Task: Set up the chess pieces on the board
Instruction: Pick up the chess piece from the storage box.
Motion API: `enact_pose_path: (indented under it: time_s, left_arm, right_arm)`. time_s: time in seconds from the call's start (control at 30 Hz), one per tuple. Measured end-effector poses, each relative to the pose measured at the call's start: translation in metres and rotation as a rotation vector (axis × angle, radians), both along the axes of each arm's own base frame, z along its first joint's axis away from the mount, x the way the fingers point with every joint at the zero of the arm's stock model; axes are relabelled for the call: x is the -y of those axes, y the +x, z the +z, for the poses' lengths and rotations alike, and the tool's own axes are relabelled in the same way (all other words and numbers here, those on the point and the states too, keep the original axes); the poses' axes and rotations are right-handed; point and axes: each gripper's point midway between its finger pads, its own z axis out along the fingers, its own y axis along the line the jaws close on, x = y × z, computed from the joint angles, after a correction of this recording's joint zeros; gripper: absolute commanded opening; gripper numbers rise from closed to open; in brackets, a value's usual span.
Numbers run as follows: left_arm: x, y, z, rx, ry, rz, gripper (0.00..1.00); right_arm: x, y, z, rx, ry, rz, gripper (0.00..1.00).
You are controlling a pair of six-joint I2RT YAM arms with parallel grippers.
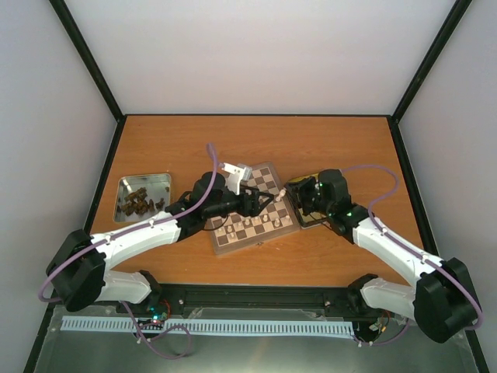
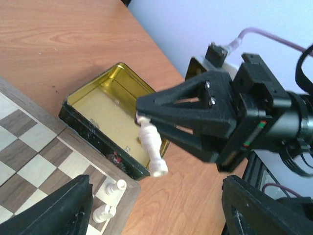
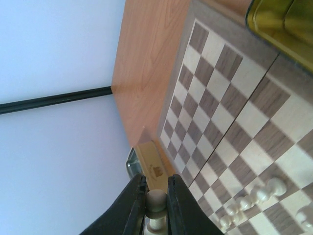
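From overhead, the left wrist crowds the middle of the board and covers several squares. The gold tin is mostly buried under the right wrist in that view. The dark chessmen heaped in the silver tray are too small to tell apart.

The right arm reaches in low from the right. The right gripper pinches a cream chessman by its round head. The piece hangs tilted in the air by the tin's rim, next to the board's corner, and its base is cut off in the right wrist view.

The left arm stretches in over the board from the left. The left gripper has its fingers spread wide and holds nothing. More cream chessmen stand in the board's edge rows.
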Motion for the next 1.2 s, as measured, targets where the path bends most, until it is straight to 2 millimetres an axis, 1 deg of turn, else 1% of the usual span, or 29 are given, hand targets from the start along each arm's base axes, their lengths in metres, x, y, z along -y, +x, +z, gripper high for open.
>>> enact_pose_path:
  time_s: [0.17,0.2,0.27,0.5,0.73,0.9,1.07,1.2]
  left_arm:
    - [0.003,0.007,0.006,0.027,-0.028,0.041,0.64]
    - [0.004,0.009,0.007,0.033,-0.033,0.05,0.61]
    - [0.006,0.011,0.008,0.04,-0.04,0.063,0.59]
    - [0.004,0.015,0.003,0.051,-0.051,0.115,0.53]
    - [0.005,0.019,0.001,0.05,-0.062,0.139,0.46]
    - [0.008,0.02,-0.002,0.044,-0.067,0.136,0.35]
    - [0.01,0.019,-0.002,0.043,-0.077,0.126,0.27]
    - [0.01,0.02,0.0,0.05,-0.081,0.128,0.12]
  right_arm:
    - [-0.017,-0.008,0.005,-0.058,0.091,-0.026,0.14]
    - [-0.02,-0.008,0.006,-0.067,0.106,-0.031,0.14]
    - [-0.024,-0.006,0.01,-0.079,0.136,-0.042,0.14]
    - [-0.031,0.002,0.013,-0.111,0.219,-0.074,0.14]
    - [-0.034,0.005,0.022,-0.105,0.268,-0.08,0.15]
    - [-0.036,0.005,0.027,-0.1,0.287,-0.072,0.15]
    - [-0.038,0.004,0.027,-0.102,0.292,-0.065,0.15]
    - [-0.038,0.004,0.026,-0.104,0.29,-0.065,0.15]
